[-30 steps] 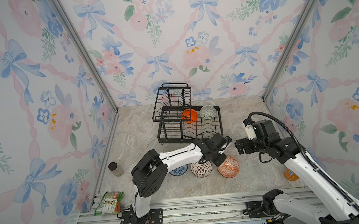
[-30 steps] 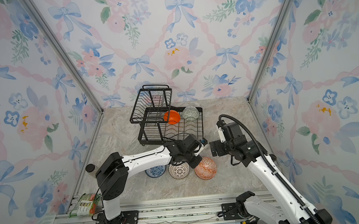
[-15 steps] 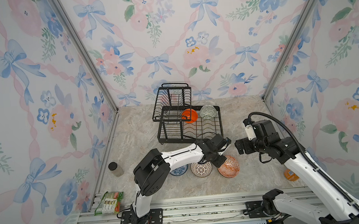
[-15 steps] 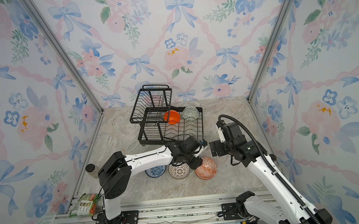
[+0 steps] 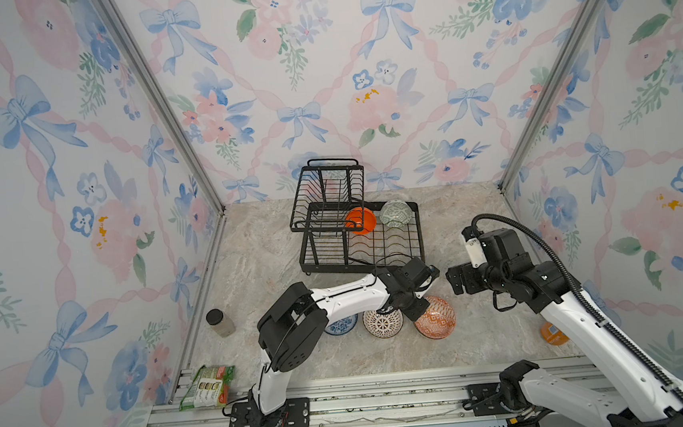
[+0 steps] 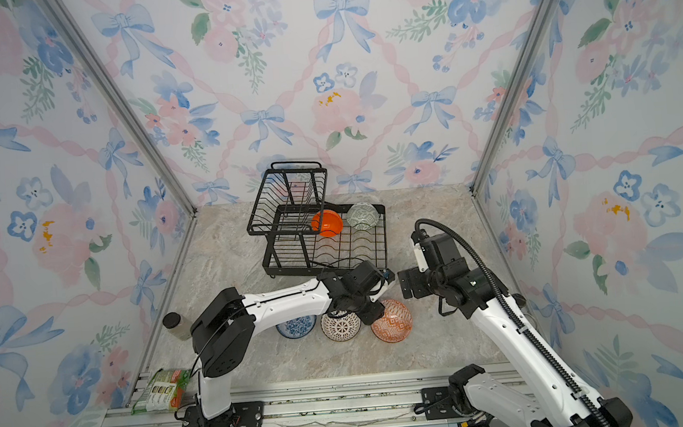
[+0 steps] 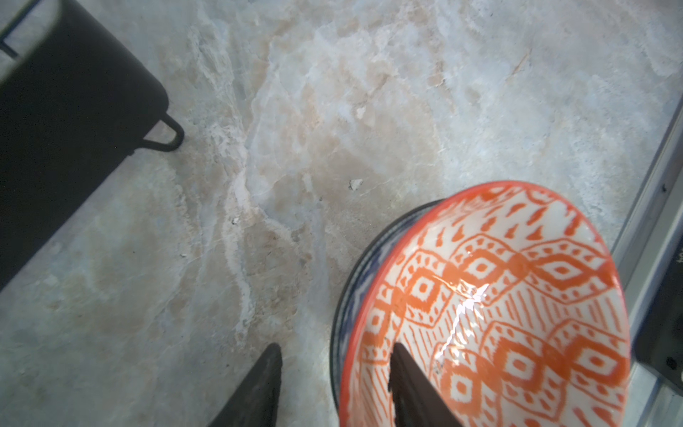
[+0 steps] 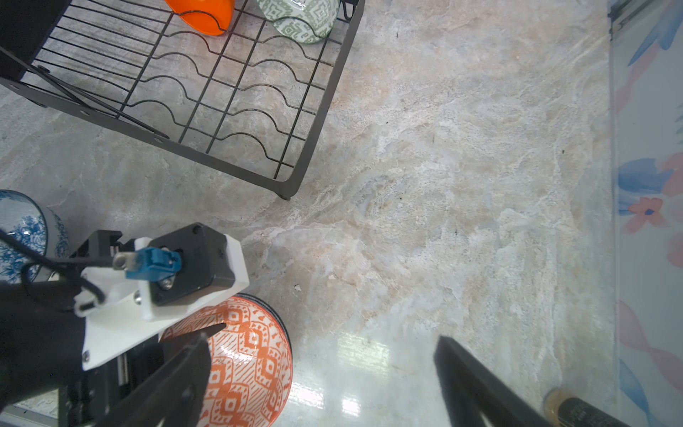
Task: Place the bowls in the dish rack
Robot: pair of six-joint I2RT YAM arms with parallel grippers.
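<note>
- My left gripper (image 7: 334,349) stands half open astride the rim of the orange-white bowl (image 7: 499,314), one finger inside and one outside, so closing would pinch the wall.
- This bowl lies tilted in another, dark-rimmed bowl on the table (image 5: 486,328), near the dish rack (image 5: 418,233), not yet loaded.
- The right gripper (image 8: 314,377) hangs wide open just beside it, holding nothing.
- The plain orange bowl (image 5: 360,220) and the grey-green bowl (image 5: 395,213) lean in the rack, I think so the wires hold them.
</note>
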